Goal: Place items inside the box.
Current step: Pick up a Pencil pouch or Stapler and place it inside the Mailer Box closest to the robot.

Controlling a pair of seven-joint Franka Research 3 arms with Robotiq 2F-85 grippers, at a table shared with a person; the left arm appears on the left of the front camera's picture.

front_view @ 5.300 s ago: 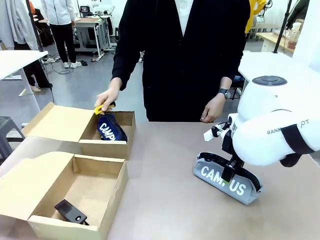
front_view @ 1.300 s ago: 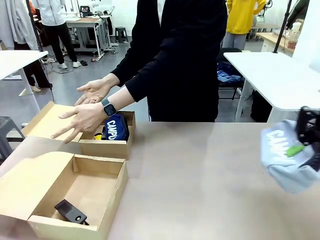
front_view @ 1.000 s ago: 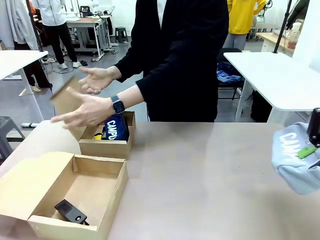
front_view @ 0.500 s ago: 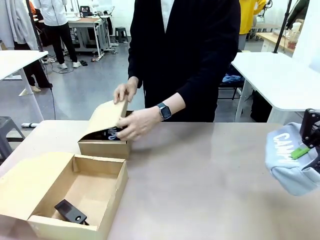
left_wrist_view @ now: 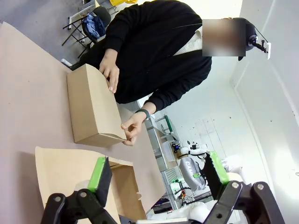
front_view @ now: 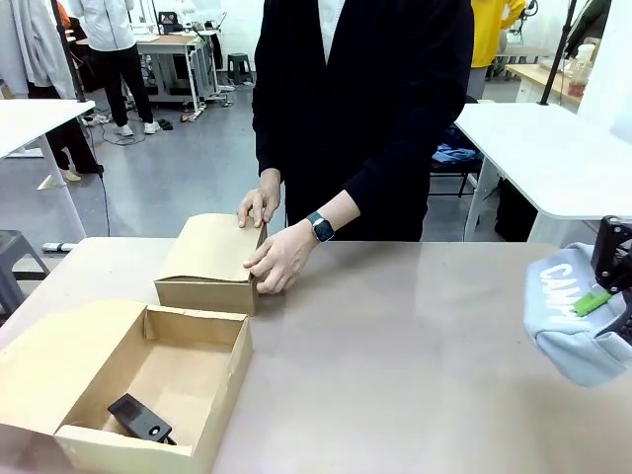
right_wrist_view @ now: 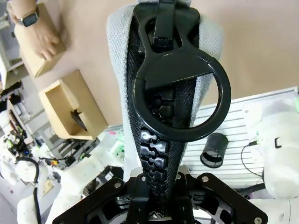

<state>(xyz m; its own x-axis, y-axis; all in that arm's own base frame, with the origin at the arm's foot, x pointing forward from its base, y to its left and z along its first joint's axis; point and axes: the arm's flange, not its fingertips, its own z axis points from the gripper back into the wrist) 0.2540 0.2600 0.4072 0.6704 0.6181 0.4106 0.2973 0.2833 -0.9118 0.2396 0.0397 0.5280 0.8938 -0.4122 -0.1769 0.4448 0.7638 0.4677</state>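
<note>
A grey pouch (front_view: 578, 331) with white "CAMPUS" lettering hangs above the table's right edge, and my right gripper (front_view: 604, 288) is shut on it. In the right wrist view the gripper (right_wrist_view: 158, 183) pinches the pouch's (right_wrist_view: 119, 51) black zip strip below a big ring pull. A black stapler (front_view: 139, 419) lies in the open near box (front_view: 202, 395) at lower left; this box (right_wrist_view: 56, 93) and the stapler (right_wrist_view: 77, 119) also show past the pouch. My left gripper (left_wrist_view: 156, 173) is open, nothing between its green pads, above the open box's flap (left_wrist_view: 65, 163).
The person stands at the far side with both hands on the lid of the small far box (front_view: 209, 259), which is shut; it (left_wrist_view: 91, 109) also lies ahead of my left gripper. Bare tabletop (front_view: 395, 365) stretches between the boxes and the pouch.
The person has folded the far box's lid down and now presses it shut with both hands. My right gripper has lifted the grey pouch off the table and moved it sideways.
</note>
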